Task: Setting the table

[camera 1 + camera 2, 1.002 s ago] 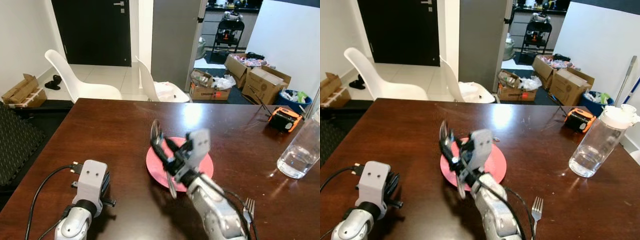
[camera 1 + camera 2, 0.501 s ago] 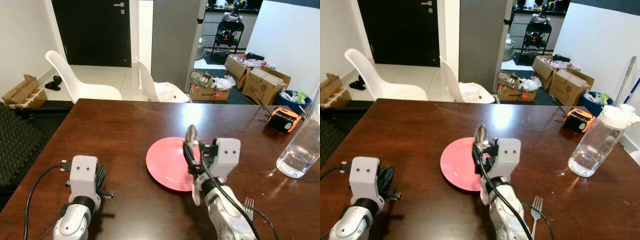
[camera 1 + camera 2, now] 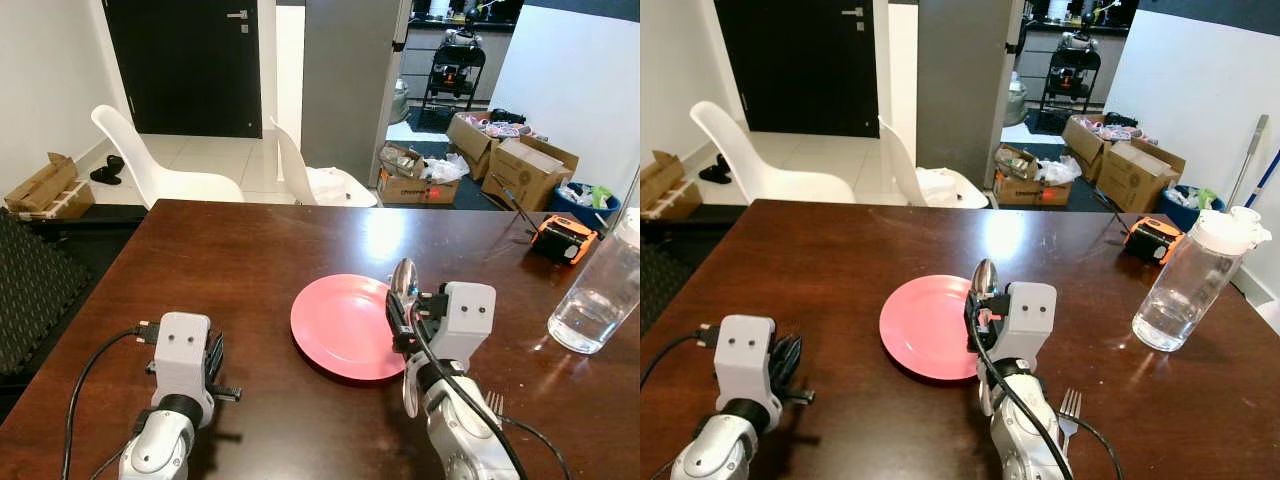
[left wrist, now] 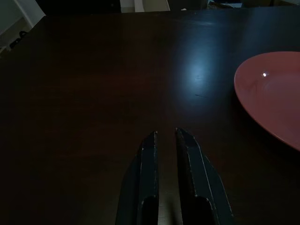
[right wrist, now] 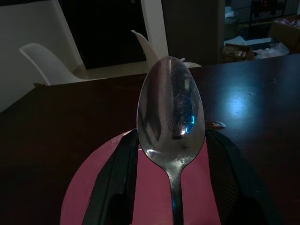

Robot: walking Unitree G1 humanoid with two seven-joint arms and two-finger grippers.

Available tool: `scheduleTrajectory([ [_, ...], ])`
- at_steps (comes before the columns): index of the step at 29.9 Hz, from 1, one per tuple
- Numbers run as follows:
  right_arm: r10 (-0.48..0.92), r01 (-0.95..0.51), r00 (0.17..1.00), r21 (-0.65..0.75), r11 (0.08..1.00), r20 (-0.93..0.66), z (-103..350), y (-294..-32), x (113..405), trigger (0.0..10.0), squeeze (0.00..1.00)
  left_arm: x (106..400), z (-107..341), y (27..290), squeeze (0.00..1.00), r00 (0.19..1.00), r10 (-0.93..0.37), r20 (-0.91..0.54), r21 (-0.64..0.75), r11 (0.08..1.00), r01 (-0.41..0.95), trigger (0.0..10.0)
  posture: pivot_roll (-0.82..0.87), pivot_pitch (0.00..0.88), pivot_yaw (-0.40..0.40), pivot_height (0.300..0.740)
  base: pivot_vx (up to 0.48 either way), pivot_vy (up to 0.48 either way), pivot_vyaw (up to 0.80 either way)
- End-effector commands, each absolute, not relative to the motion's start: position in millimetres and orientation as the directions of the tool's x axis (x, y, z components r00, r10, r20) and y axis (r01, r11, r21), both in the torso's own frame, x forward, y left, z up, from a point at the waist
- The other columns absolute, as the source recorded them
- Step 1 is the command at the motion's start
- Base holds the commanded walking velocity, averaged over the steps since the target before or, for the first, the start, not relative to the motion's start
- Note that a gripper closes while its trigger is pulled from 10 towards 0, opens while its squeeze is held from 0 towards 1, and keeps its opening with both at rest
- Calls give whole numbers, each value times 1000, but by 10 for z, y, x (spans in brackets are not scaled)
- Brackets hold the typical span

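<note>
Pink plate [image 3: 345, 325] bare, right gripper [image 5: 169, 187] clamping spoon [image 5: 170, 110], left gripper [image 4: 165, 140] together.

Glossy dark wood table [image 3: 230, 250], strong glare. Shiny scratched metal spoon [image 5: 171, 110]; smooth pink plate [image 3: 340, 325], matt-looking. Clear plastic bottle [image 3: 1190, 285] far right.

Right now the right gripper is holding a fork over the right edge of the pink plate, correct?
Not a fork. The right gripper holds a spoon, bowl up, over the right edge of the pink plate; the right wrist view shows it. The fork lies on the table.
</note>
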State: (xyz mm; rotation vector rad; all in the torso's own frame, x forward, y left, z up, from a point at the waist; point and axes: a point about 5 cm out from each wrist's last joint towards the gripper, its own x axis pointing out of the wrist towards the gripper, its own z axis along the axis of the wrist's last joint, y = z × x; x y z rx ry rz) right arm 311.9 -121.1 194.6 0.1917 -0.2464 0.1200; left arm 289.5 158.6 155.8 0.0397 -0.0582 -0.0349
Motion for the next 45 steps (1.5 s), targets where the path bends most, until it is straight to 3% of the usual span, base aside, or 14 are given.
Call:
scheduleTrajectory([
  [1, 111, -159, 962, 181, 971, 248, 1910, -1172, 3099, 10000, 0, 2880, 1509, 1587, 0, 999, -30, 34, 42, 999, 29, 10000, 39, 119, 43, 740, 0, 0, 0],
  [5, 230, -308, 913, 198, 931, 338, 2045, -1023, 3036, 10000, 0, 2894, 1522, 1583, 0, 999, -30, 36, 44, 999, 28, 10000, 38, 120, 46, 740, 0, 0, 0],
  [8, 281, -376, 849, 137, 916, 448, 2273, -929, 2958, 10000, 0, 2912, 1549, 1570, 0, 998, -35, 47, 41, 999, 33, 10000, 37, 120, 47, 740, 0, 0, 0],
  [17, 179, -257, 907, 164, 952, 381, 2142, -1084, 3077, 10000, 0, 2890, 1530, 1553, 0, 998, -54, 43, 30, 998, 53, 10000, 38, 115, 51, 740, 0, 0, 0],
  [33, 185, -255, 920, 167, 952, 345, 2020, -1064, 3085, 10000, 0, 2878, 1482, 1581, 0, 999, -43, 28, 32, 999, 42, 10000, 45, 98, 46, 740, 0, 0, 0],
  [45, 194, -259, 923, 166, 951, 332, 1981, -1046, 3098, 10000, 0, 2861, 1470, 1606, 0, 999, -34, 24, 34, 999, 33, 10000, 51, 90, 44, 740, -477, 0, 0],
])
